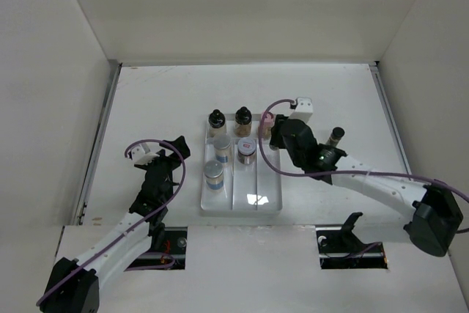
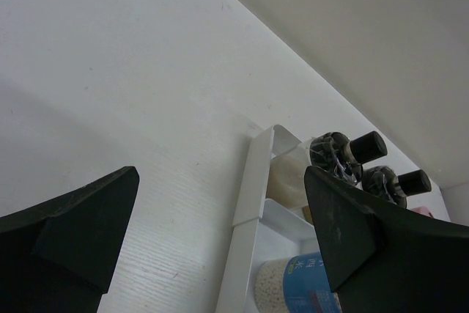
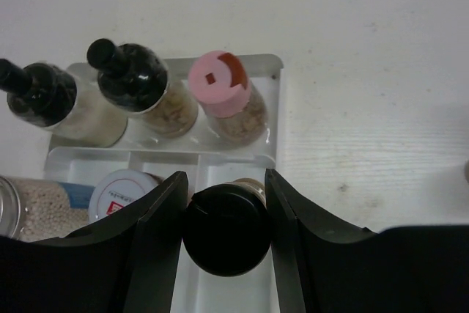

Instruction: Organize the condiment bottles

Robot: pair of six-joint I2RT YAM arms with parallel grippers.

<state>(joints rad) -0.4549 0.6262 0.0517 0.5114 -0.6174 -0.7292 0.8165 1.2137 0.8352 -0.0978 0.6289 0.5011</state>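
Note:
In the right wrist view my right gripper [image 3: 224, 178] is shut on a black-capped condiment bottle [image 3: 226, 229], held over the right lane of the white divided tray [image 3: 272, 108]. Along the tray's far row stand a pink-capped bottle [image 3: 220, 80] and two black-capped bottles [image 3: 129, 71] [image 3: 37, 90]. A white-lidded jar [image 3: 120, 193] sits just left of the held bottle. From above, the right gripper [image 1: 278, 137] hides the held bottle. My left gripper [image 1: 174, 152] hangs open left of the tray [image 1: 267, 207], holding nothing. Another dark-capped bottle [image 1: 336, 137] stands on the table to the right.
The left wrist view shows the tray's left wall [image 2: 249, 203], a blue-labelled jar of white grains [image 2: 300, 284] inside it and two black-capped bottles [image 2: 353, 150] [image 2: 399, 181] beyond. White walls enclose the table on three sides. A silver-lidded jar [image 1: 214, 174] stands in the tray's left lane.

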